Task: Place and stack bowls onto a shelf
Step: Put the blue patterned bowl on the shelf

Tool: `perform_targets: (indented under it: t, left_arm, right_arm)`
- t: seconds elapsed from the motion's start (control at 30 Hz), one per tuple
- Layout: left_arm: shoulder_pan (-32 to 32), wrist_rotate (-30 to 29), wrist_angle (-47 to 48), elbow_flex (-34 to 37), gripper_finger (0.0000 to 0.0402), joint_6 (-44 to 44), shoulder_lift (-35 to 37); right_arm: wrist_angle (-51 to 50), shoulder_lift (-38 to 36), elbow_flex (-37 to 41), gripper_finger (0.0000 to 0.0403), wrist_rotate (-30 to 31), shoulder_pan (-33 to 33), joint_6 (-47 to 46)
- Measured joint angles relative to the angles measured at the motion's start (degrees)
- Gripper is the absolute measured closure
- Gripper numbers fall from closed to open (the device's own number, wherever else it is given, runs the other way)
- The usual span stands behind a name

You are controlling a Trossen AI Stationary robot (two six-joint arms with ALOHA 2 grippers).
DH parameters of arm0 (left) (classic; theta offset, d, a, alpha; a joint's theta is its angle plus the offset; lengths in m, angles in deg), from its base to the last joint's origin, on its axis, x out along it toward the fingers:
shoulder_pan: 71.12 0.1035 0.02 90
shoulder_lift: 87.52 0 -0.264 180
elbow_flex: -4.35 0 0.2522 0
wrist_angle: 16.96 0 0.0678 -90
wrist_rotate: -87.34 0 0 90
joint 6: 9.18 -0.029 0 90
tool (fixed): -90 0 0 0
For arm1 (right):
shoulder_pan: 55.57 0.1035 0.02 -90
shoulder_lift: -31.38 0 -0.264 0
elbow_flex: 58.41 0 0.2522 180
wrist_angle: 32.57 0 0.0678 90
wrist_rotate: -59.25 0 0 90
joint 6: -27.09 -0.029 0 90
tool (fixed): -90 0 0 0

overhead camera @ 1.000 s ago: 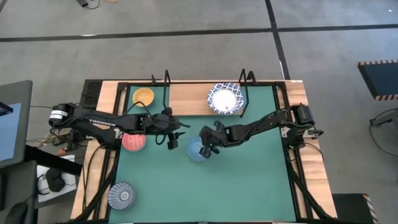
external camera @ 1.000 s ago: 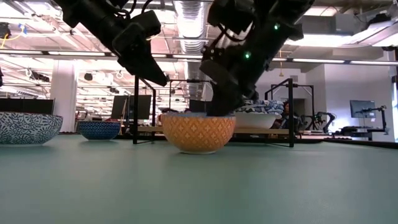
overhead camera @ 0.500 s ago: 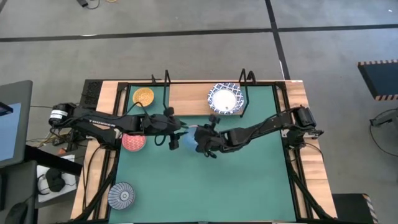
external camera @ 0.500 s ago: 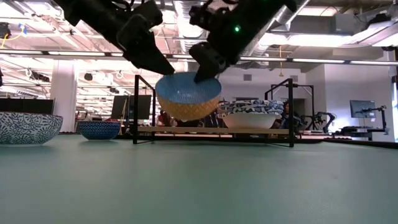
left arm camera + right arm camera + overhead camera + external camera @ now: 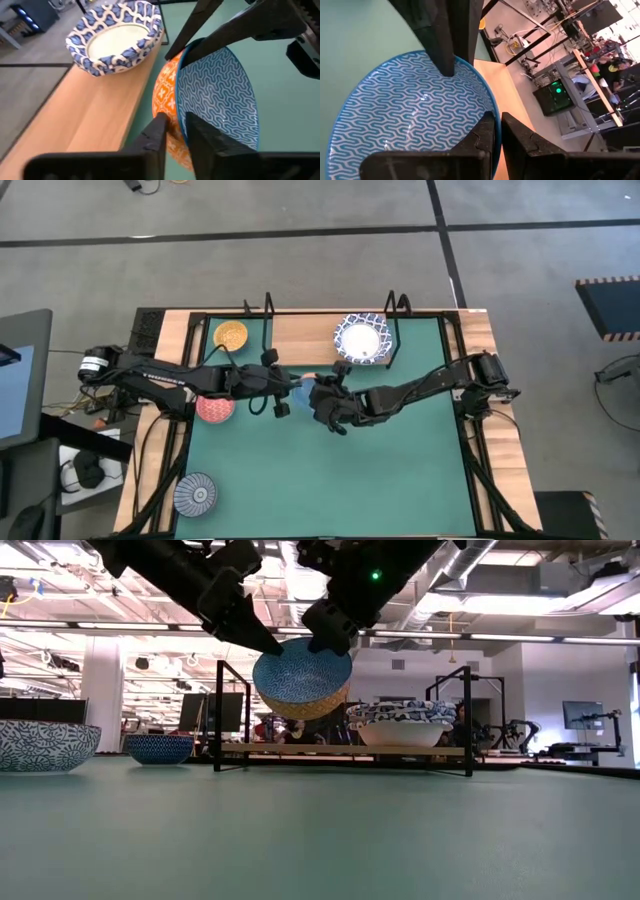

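Low view: both my grippers pinch one bowl [image 5: 302,678] in mid-air, tilted, in front of the shelf [image 5: 300,748] and clear of the worktop [image 5: 320,830]. My left gripper [image 5: 283,394] has its jaws pressed on the rim; my right gripper [image 5: 322,402] clamps the rim close by, one finger [image 5: 485,131] inside. The bowl is blue-patterned inside, orange outside. On the shelf's board sits a lattice-rimmed white bowl [image 5: 116,36], just beside the held one.

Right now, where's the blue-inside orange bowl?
The orange bowl is tilted in mid-air, pinched by both the left gripper and right gripper, just ahead of the shelf.
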Motion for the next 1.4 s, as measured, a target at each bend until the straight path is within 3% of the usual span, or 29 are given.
perform_targets:
  t: [0.13,0.3,0.47,0.63,0.77,0.97,1.1,1.4]
  left_arm:
    - [0.03,-0.46,-0.81,0.00,0.0395,-1.59,0.04]
    - [0.58,-0.46,-1.30,0.02,0.0392,-2.68,0.04]
    - [0.68,-0.53,-4.10,0.07,0.0348,-4.18,-0.13]
    - [0.67,0.30,-7.49,0.00,0.0288,-6.62,-0.08]
    - [0.63,0.70,-6.38,0.00,0.0266,-8.32,-0.02]
    - [0.63,0.46,-2.56,0.00,0.0265,-6.35,-0.02]
    - [0.61,0.41,-1.71,0.00,0.0265,-5.25,-0.02]
    - [0.59,0.39,-1.52,0.00,0.0264,-3.67,-0.02]
  right_arm:
    - [1.43,0.00,-0.07,0.0356,0.21,0.49,1.78]
    - [0.97,0.00,-2.41,0.0356,0.04,1.18,4.07]
    - [2.47,-0.15,-2.86,0.0359,-3.04,1.22,4.60]
    - [4.13,-0.11,-2.78,0.0378,-2.98,1.30,7.22]
    - [2.21,-0.11,-2.75,0.0384,-2.30,1.62,6.26]
    - [-11.85,-0.10,-2.67,0.0330,-2.37,1.45,-9.30]
    - [-25.15,-0.52,-2.57,0.0300,-7.08,0.63,-25.50]
    - [-48.36,-6.35,-2.54,0.0270,-12.23,-0.61,-54.49]
